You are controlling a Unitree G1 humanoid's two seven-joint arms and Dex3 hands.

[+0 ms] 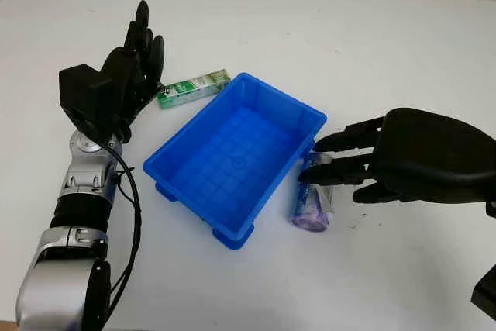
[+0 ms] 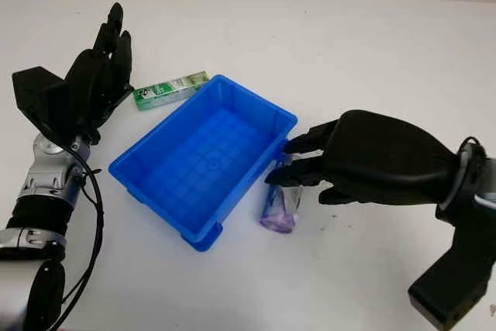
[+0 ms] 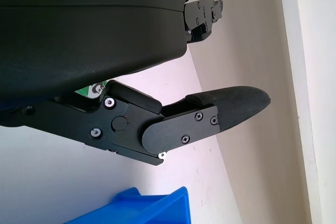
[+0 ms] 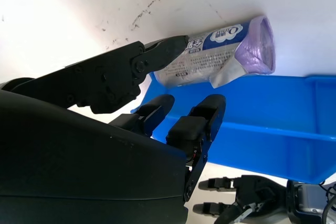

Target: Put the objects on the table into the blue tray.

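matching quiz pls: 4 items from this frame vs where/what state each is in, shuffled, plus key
Items
1. blue tray
2. green box
3. purple packet
4. left hand

Places or states
A. lying on the table against the tray's right wall, right hand fingers at it
B. raised, open, holding nothing, left of the tray
C. middle of the table, nothing inside
D. flat on the table by the tray's far-left corner

Pairs: 1-C, 2-D, 3-A, 4-B
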